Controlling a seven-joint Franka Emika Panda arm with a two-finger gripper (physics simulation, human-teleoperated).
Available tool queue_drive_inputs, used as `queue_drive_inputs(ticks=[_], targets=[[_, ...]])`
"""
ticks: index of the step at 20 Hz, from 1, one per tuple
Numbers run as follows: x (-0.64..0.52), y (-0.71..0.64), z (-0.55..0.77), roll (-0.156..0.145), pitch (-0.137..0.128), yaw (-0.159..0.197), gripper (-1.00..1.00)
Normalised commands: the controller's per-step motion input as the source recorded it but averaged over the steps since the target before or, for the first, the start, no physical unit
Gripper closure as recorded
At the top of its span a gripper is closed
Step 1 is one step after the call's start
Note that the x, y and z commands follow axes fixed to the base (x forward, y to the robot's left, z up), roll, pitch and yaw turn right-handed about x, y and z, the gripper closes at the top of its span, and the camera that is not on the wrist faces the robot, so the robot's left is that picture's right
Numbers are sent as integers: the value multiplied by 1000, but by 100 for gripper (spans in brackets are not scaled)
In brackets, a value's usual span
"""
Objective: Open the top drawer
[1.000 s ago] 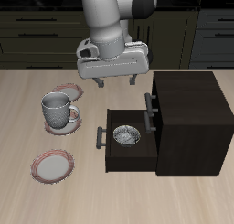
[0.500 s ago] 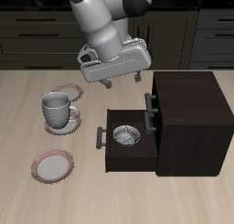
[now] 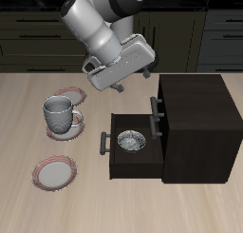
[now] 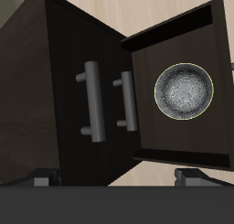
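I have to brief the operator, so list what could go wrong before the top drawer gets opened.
1. The lower drawer is pulled out with a bowl inside; descending to the top drawer's handle, the gripper might hit it.
2. The handles look alike, so the lower drawer's handle might get grabbed.
3. The gripper hangs tilted and could slip off the bar.

The arm (image 3: 95,18) is glossy light grey, built of rounded, tube-like segments with darker grey bands at the joints. Its gripper (image 3: 132,82) has a flat, wide, pale grey body with two short dark fingers (image 3: 147,71) beneath.
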Motion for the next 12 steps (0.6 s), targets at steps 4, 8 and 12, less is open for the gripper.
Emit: queue_drive_inputs(ticks=[4, 8, 12], targets=[[-77, -65, 91, 66, -28, -9, -100], [16, -236, 115, 53, -29, -49, -100], [-38, -188, 0, 53, -9, -54, -100]])
